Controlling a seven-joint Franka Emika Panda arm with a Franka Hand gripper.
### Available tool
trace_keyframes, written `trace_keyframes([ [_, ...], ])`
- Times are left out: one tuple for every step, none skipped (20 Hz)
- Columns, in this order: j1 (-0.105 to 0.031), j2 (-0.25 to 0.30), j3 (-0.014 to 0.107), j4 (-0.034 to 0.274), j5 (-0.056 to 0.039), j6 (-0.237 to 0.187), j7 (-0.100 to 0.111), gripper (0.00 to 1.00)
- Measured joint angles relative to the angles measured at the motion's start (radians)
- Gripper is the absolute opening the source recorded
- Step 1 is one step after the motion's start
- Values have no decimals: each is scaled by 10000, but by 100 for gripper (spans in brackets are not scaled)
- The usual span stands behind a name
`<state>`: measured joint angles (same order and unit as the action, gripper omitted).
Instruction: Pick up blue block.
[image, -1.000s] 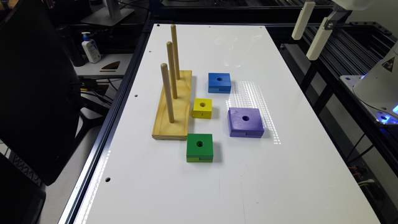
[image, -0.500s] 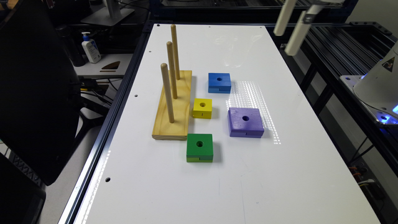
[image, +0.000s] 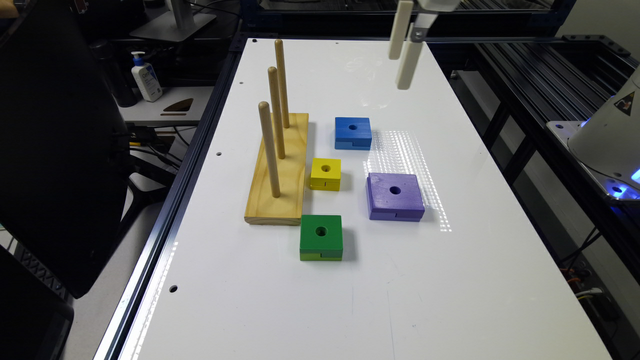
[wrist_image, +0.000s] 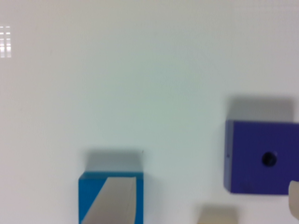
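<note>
The blue block (image: 353, 132) lies flat on the white desk (image: 320, 300), just beside the wooden peg stand (image: 279, 170), with the yellow block (image: 325, 174) near it and the purple block (image: 395, 196) a little further off. It looks rigid, light and smooth-painted, so I'd guess it could slip if pinched weakly. Two opposite flat sides seem the sensible hold, away from the notch. The tool (image: 404, 47) hangs high above the desk's far end, fingers spread apart and gripping nothing.
</note>
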<state>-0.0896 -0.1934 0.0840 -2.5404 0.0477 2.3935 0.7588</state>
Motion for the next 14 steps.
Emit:
trace_keyframes([
  [-41, 52, -1, 56, 0, 0, -36, 100],
  [-72, 76, -1, 88, 0, 0, -62, 100],
  [-98, 83, -1, 108, 0, 0, -87, 100],
  [-136, 83, -2, 131, -3, 0, -116, 100],
  [-186, 86, -9, 171, -10, 0, -157, 100],
  [-256, 95, -10, 213, -14, 0, -215, 100],
  [-321, 108, -12, 250, -14, 0, -283, 100],
  [-380, 133, -12, 295, -14, 0, -338, 100],
  [-420, 177, -12, 353, -14, 0, -366, 100],
  [-445, 247, -12, 435, -14, 0, -383, 100],
  [-453, 296, -11, 487, -14, 0, -387, 100],
  [-467, 425, -8, 621, -16, 0, -391, 100],
  [-472, 523, -8, 717, -17, 0, -392, 100],
  [-474, 607, -8, 797, -17, 0, -392, 100],
])
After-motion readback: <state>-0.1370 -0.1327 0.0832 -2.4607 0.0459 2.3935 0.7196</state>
